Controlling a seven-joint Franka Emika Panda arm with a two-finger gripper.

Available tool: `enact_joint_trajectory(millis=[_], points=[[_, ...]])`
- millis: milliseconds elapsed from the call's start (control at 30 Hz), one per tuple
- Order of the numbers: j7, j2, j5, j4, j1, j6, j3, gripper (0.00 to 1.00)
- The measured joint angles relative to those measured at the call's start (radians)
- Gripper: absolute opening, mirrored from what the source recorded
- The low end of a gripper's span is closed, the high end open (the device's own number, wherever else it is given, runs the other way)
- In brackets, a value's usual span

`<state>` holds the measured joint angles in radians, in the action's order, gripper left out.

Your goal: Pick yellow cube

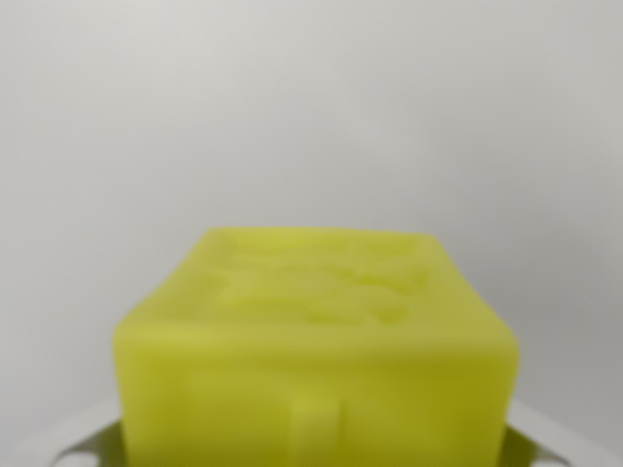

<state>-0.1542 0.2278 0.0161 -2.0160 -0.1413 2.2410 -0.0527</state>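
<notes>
I am looking at the blurred yellow cube [316, 355] filling the near centre, squarely ahead of me, though I cannot tell how my gripper fingers are standing.

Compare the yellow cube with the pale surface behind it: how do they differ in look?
The cube is bright yellow; the surface is plain light grey. The cube's top shows raised, uneven relief; the surface looks smooth and featureless. The cube fills the lower frame; the surface fills the rest. Both look blurred.
</notes>
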Motion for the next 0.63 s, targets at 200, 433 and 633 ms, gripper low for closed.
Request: enact_joint_trajectory(millis=[200,433,633], points=[[0.001,-0.02,-0.002,0.015,0.0,-0.034,0.0,0.0],[0.002,-0.032,-0.003,0.025,0.0,-0.057,0.0,0.0],[0.002,-0.032,-0.003,0.025,0.0,-0.058,0.0,0.0]])
